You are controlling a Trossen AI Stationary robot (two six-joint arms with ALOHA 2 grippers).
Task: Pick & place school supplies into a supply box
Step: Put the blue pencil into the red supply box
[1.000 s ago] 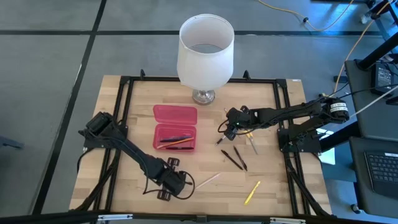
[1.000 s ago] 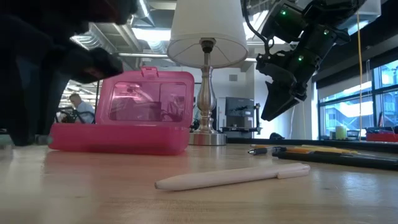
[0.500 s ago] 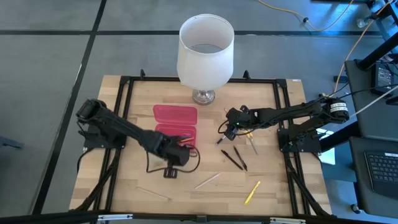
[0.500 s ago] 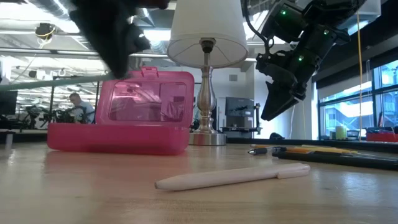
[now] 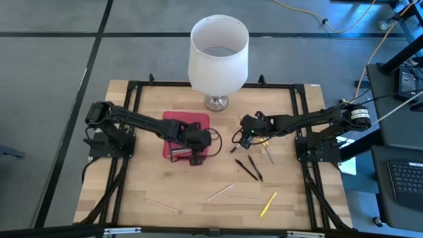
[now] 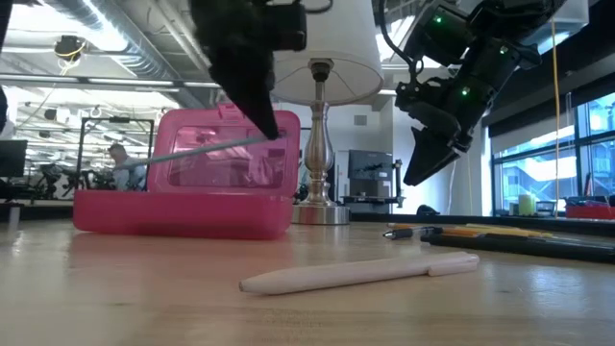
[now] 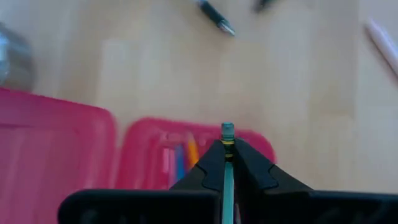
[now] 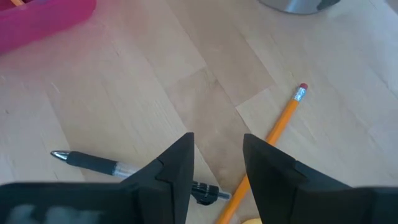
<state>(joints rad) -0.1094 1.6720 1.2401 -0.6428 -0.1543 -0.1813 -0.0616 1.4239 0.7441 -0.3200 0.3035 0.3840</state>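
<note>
The supply box (image 5: 186, 135) is a pink translucent case, open, with its lid (image 6: 226, 159) standing up; pens lie inside it (image 7: 183, 155). My left gripper (image 5: 196, 144) hangs over the box, shut on a thin green pencil (image 6: 207, 149). My right gripper (image 5: 242, 137) is open and hovers above the table right of the box, over a black pen (image 8: 118, 167) and an orange pencil (image 8: 283, 124). Dark pens (image 5: 250, 168), a yellow pencil (image 5: 268, 205) and a pale pen (image 6: 360, 272) lie flat on the table. My left gripper pinches the green pencil between its two fingertips, close to the eraser end (image 7: 227, 130), which sticks out just past them. The fingers slant down from above. The pencil is lifted clear and almost level over the box, its long shaft (image 6: 173, 154) reaching out to one side.
A white lampshade (image 5: 219, 49) on a metal base (image 5: 216, 102) stands at the far edge behind the box. A thin pencil (image 5: 162, 205) lies near the near edge. A black frame (image 5: 132, 92) borders the wooden table (image 5: 145, 185).
My left gripper has travelled from the table's near edge toward the far side and right, rising over the open box and carrying the green pencil with it. The pencil has stayed almost level.
</note>
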